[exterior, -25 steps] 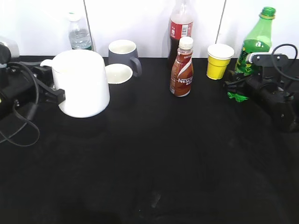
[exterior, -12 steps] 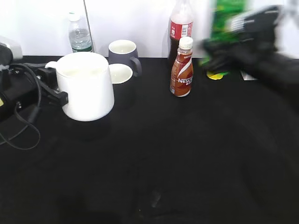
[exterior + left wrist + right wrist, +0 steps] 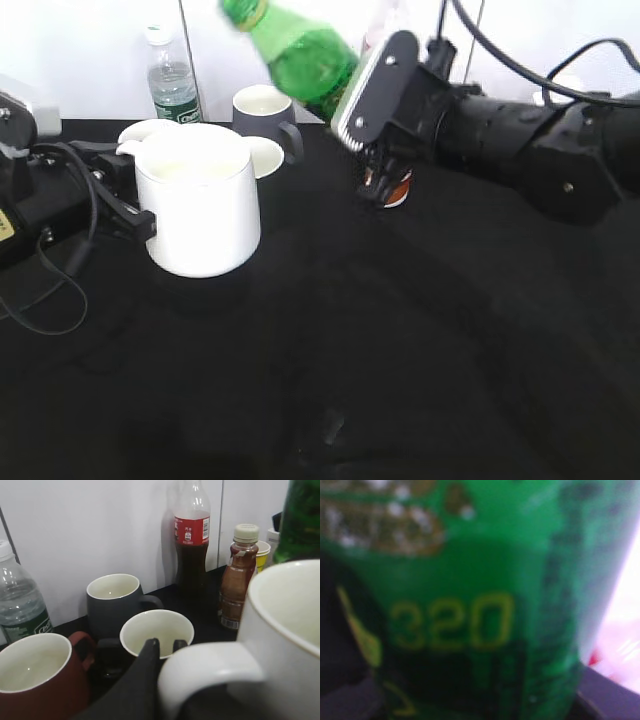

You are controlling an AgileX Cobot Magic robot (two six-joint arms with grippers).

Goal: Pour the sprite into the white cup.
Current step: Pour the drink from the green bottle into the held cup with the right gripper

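Note:
The white cup [image 3: 200,215] is a big plain mug at the left, upright. My left gripper [image 3: 135,212] is shut on its loop handle [image 3: 210,667]. In the left wrist view the gripper [image 3: 166,650] straddles the handle, and the cup [image 3: 292,630] fills the right side. The sprite [image 3: 305,55] is a green bottle tilted left, with its capped neck up high beyond the cup's far rim. My right gripper [image 3: 362,95] is shut on its body. The bottle's label fills the right wrist view [image 3: 470,605] and hides the fingers. It also shows in the left wrist view [image 3: 302,520].
A grey mug [image 3: 262,108], a small white-inside cup [image 3: 265,157] and a maroon mug [image 3: 35,677] stand behind the white cup. A water bottle [image 3: 170,80] is at the back left. The cola bottle [image 3: 192,545], brown Nestle bottle [image 3: 239,575] and yellow cup [image 3: 262,552] stand further right.
My right gripper lifted the sprite from the far right, swung it left across the table and tilted it towards the cup. My left gripper moved the white cup right and nearer.

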